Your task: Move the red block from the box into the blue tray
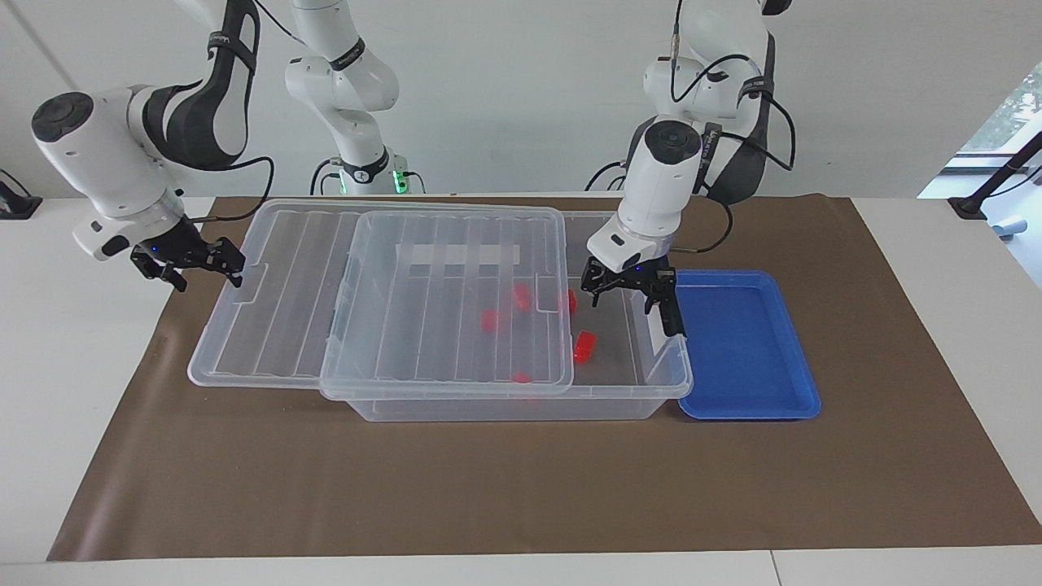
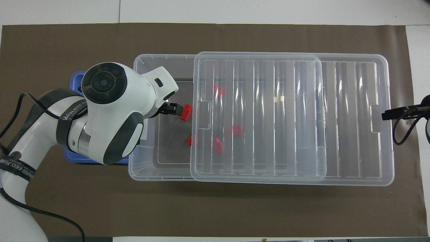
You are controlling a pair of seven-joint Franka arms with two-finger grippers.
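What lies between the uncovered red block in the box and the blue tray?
Facing view: the box's end wall with its black clip handle; otherwise bare box floor.

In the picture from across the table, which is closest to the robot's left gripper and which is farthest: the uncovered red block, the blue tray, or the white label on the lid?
From the left gripper, over the box's open end:
1. Uncovered red block, in the box under the gripper.
2. Blue tray, beside the box at the left arm's end.
3. White label, on the lid toward the right arm's end.
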